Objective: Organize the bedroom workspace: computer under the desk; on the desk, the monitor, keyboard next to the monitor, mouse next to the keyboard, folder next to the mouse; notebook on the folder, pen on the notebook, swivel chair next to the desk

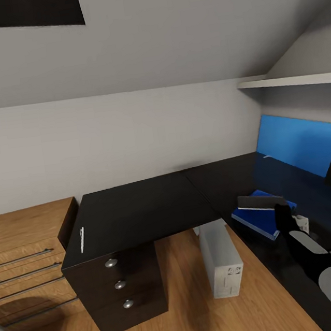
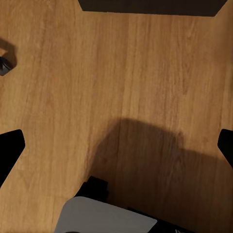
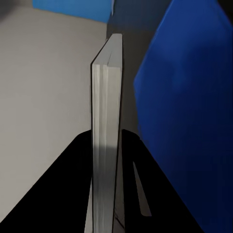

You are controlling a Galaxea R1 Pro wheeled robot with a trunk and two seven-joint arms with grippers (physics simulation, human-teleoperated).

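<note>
1. Blue of the folder (image 1: pixel 256 222) at about 4 o'clock in the head view, lying flat on the black tabletop (image 1: pixel 140 210).
2. Just above it, the grey notebook (image 1: pixel 256 202), gripped by the right gripper (image 1: pixel 281 212) and not yet laid down.
3. In the right wrist view, seen edge-on: notebook (image 3: pixel 107 136) pinched between the dark fingers (image 3: pixel 63 204), closed narrow on its thickness, with the folder (image 3: pixel 189 121) close beside.
4. Step in hand, by judgement: stacking the notebook on the folder. Next move: turn it flat, lower it squarely inside the blue outline, then release.
5. Long axis of the notebook in the head view: roughly from 9 to 3 o'clock, a little tilted, askew to the near edge of the folder.
6. White pen (image 1: pixel 82 239) at 8 o'clock on the tabletop's left wing, well apart from the folder, pointing from 12 to 6 o'clock. Probably to be fetched afterwards.
7. Left gripper (image 2: pixel 116 148) over the wooden floor (image 2: pixel 145 63), fingers spread wide, holding nothing.
</note>
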